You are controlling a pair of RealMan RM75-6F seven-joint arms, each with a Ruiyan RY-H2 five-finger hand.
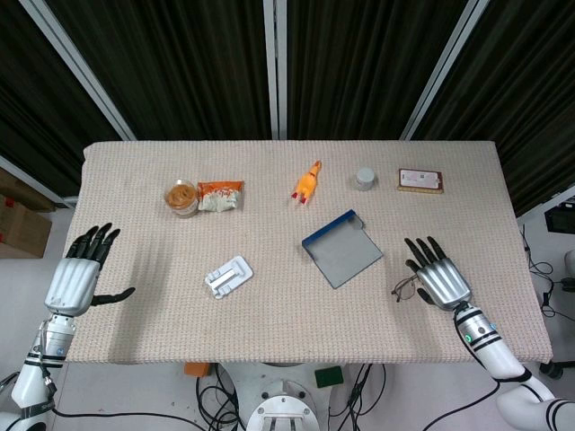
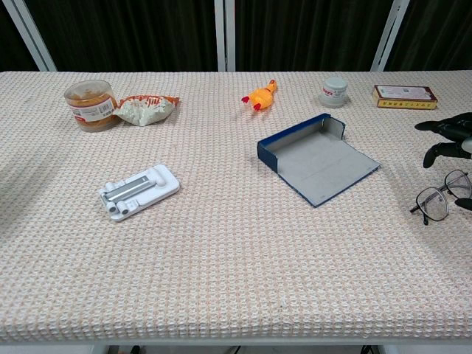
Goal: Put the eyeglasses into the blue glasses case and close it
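The eyeglasses (image 2: 441,196) have thin dark frames and lie on the beige table mat at the right, lenses up; the head view shows the eyeglasses (image 1: 405,288) partly hidden under my right hand. The blue glasses case (image 1: 342,249) lies open left of them, its grey inside up; in the chest view the glasses case (image 2: 318,160) has its low blue wall at the back left. My right hand (image 1: 437,275) hovers over the glasses with fingers spread and holds nothing; only its dark fingertips (image 2: 447,139) enter the chest view. My left hand (image 1: 81,269) hangs open over the table's left side.
Along the back stand a jar (image 1: 181,197), a snack packet (image 1: 220,195), a yellow rubber chicken (image 1: 306,182), a small grey pot (image 1: 365,178) and a flat box (image 1: 420,180). A white folding stand (image 1: 227,276) lies mid-table. The table's front edge (image 2: 236,335) is near.
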